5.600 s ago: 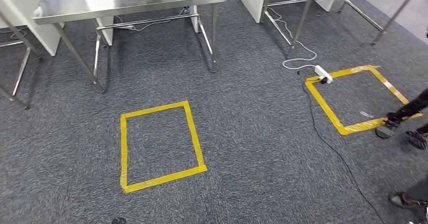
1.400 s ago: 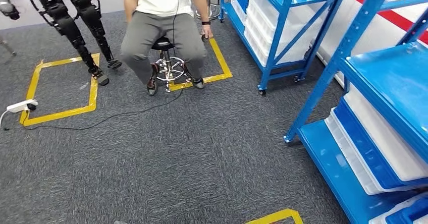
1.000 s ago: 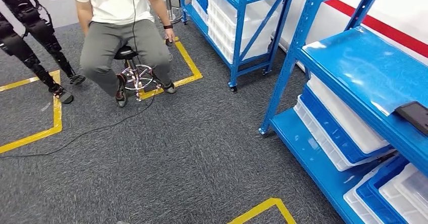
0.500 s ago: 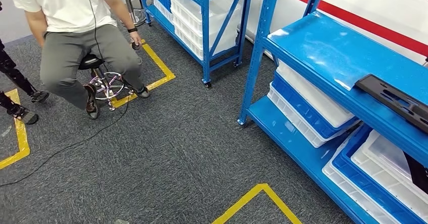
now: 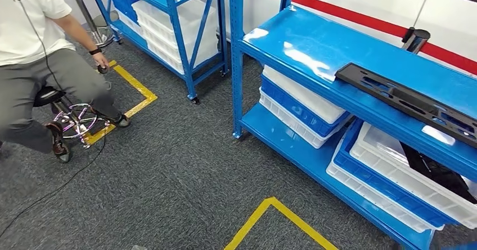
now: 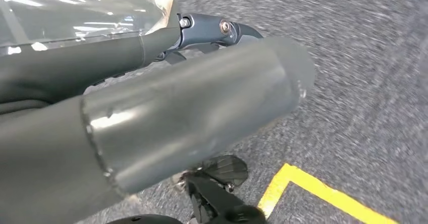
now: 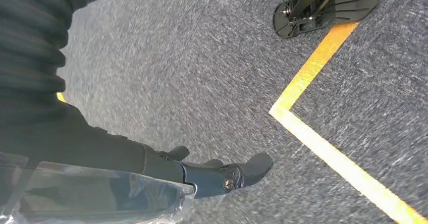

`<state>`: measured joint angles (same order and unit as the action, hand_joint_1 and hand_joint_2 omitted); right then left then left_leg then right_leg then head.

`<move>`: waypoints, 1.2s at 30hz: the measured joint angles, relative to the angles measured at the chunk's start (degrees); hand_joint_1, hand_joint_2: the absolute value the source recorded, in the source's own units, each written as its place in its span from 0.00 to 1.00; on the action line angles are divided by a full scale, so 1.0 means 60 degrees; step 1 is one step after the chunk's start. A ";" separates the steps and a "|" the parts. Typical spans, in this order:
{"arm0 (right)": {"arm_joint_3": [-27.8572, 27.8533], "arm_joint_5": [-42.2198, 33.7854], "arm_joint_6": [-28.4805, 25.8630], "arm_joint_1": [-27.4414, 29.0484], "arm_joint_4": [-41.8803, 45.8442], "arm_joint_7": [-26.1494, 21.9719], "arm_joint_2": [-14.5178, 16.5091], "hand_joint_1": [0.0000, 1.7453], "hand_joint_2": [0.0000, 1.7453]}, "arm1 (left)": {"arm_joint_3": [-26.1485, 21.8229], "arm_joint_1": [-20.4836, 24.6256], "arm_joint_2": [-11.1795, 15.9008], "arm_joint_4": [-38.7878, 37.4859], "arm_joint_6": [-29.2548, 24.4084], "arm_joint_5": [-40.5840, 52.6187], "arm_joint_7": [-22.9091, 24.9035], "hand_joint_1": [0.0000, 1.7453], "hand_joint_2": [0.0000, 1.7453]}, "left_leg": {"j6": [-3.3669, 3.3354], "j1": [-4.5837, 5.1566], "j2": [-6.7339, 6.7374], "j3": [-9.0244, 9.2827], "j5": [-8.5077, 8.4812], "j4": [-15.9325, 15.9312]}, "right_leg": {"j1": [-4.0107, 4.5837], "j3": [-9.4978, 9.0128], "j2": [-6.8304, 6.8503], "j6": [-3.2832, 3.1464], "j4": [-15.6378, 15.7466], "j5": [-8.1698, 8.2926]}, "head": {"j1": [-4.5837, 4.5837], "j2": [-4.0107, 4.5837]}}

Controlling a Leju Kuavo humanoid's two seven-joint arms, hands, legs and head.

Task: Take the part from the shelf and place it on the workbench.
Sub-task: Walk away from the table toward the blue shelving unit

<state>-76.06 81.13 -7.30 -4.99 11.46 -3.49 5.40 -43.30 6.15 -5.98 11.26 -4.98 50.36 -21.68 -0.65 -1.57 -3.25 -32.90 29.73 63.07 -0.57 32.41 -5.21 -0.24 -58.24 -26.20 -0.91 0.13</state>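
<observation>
Part (image 5: 413, 102), long and black, lies flat on the blue shelf (image 5: 315, 50).

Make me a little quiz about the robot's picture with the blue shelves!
1. True or false: the long flat black part lies on the floor.
2. What sits under the blue metal shelf holding the part? A) white plastic bins in blue trays B) red buckets C) books
3. What colour is the tape line on the grey carpet?

Key: 1 false, it lies on the shelf's top board. 2 A. 3 yellow.
</observation>
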 joint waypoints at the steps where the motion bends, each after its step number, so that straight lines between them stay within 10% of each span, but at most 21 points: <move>1: -0.0003 0.0007 -0.0006 -0.0015 -0.0001 0.0012 0.0001 0.00 1.00 | -0.0001 -0.0002 0.0005 0.0000 -0.0002 -0.0003 -0.0002 0.00 0.00 | -0.0022 0.0008 -0.0159 0.0171 -0.0154 -0.0428 | 0.0019 0.0026 -0.0106 0.0035 -0.0010 0.0007 | 0.0002 0.0000; 4: -0.0006 0.0028 -0.0015 -0.0011 0.0000 0.0031 -0.0010 0.00 1.00 | -0.0004 0.0010 -0.0005 0.0001 -0.0010 -0.0012 -0.0014 0.00 0.00 | -0.0114 0.0076 -0.0032 0.0263 -0.0222 -0.0709 | 0.0031 0.0188 -0.0367 0.0208 0.0014 0.0070 | 0.0011 0.0000; 8: -0.0017 0.0038 -0.0018 -0.0012 0.0003 0.0051 -0.0049 0.00 1.00 | -0.0006 -0.0001 -0.0027 0.0004 -0.0015 -0.0021 -0.0026 0.00 0.00 | -0.0349 0.0102 0.0479 0.0323 -0.0364 -0.0915 | 0.0015 0.0817 0.0531 0.0242 -0.1131 -0.0543 | 0.0052 0.0000; 11: -0.0018 0.0046 -0.0016 -0.0029 0.0003 0.0055 -0.0056 0.00 1.00 | -0.0011 -0.0030 -0.0020 0.0004 -0.0016 -0.0022 -0.0026 0.00 0.00 | -0.0366 0.0127 0.0894 0.0290 -0.0354 -0.0912 | -0.0042 0.1499 0.0743 0.0294 -0.2554 -0.1136 | 0.0061 0.0000; 15: -0.0022 0.0056 -0.0008 -0.0017 0.0003 0.0058 -0.0098 0.00 1.00 | -0.0010 -0.0029 -0.0051 0.0004 -0.0016 -0.0027 -0.0026 0.00 0.00 | -0.0244 0.0128 0.1372 0.0342 -0.0278 -0.0888 | -0.0125 0.0383 0.1296 0.0621 -0.0725 -0.0472 | 0.0073 0.0000; 19: -0.0022 0.0080 0.0016 -0.0065 0.0006 0.0072 -0.0108 0.00 1.00 | -0.0010 -0.0003 -0.0050 0.0004 -0.0017 -0.0040 -0.0023 0.00 0.00 | 0.0004 0.0171 0.1762 0.0539 -0.0147 -0.0896 | -0.0031 -0.0012 0.1516 0.0374 0.0008 -0.0197 | 0.0046 0.0000; 22: -0.0021 0.0091 0.0004 -0.0057 0.0006 0.0099 -0.0125 0.00 1.00 | -0.0010 0.0046 -0.0058 0.0003 -0.0035 -0.0039 -0.0018 0.00 0.00 | 0.0164 0.0062 0.1279 0.0429 0.0247 -0.0441 | -0.0141 -0.0063 0.1176 0.0163 0.0040 -0.0140 | 0.0023 0.0000; 26: -0.0019 0.0140 -0.0030 -0.0090 0.0006 0.0177 -0.0128 0.00 1.00 | -0.0009 -0.0053 -0.0059 0.0000 -0.0045 -0.0013 0.0005 0.00 0.00 | 0.0186 0.0043 0.0550 -0.0657 0.1212 0.1735 | -0.0072 -0.0047 0.0734 -0.0010 0.0040 -0.0095 | -0.0005 0.0000; 28: -0.0012 0.0183 -0.0065 -0.0063 0.0006 0.0255 -0.0124 0.00 1.00 | -0.0011 -0.0066 -0.0055 0.0000 -0.0046 -0.0009 0.0014 0.00 0.00 | 0.0127 0.0046 0.0527 -0.0666 0.0785 0.1497 | -0.0038 -0.0072 0.0568 -0.0019 0.0037 -0.0094 | -0.0005 0.0000; 31: 0.0027 0.0220 -0.0137 -0.0059 0.0006 0.0304 -0.0108 0.00 1.00 | -0.0009 -0.0044 -0.0045 0.0000 -0.0048 -0.0005 0.0012 0.00 0.00 | -0.0008 0.0074 0.0436 0.0040 -0.0163 -0.0287 | 0.0017 -0.0096 0.0411 0.0003 0.0030 -0.0103 | -0.0001 0.0000; 36: 0.0053 0.0223 -0.0170 -0.0053 0.0006 0.0315 -0.0106 0.00 1.00 | -0.0010 -0.0028 -0.0060 0.0000 -0.0070 -0.0004 0.0010 0.00 0.00 | -0.0006 0.0195 0.0399 0.0184 -0.0332 -0.0774 | 0.0115 0.0062 0.0395 0.0078 0.0000 -0.0172 | 0.0010 0.0000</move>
<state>-75.75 82.47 -8.32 -5.31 11.50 -1.60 4.76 -43.36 5.98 -6.34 11.26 -5.40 50.34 -21.62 -0.69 -0.40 -0.86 -31.80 27.74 58.42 0.12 32.78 -2.84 0.23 -58.24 -27.23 -0.85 0.13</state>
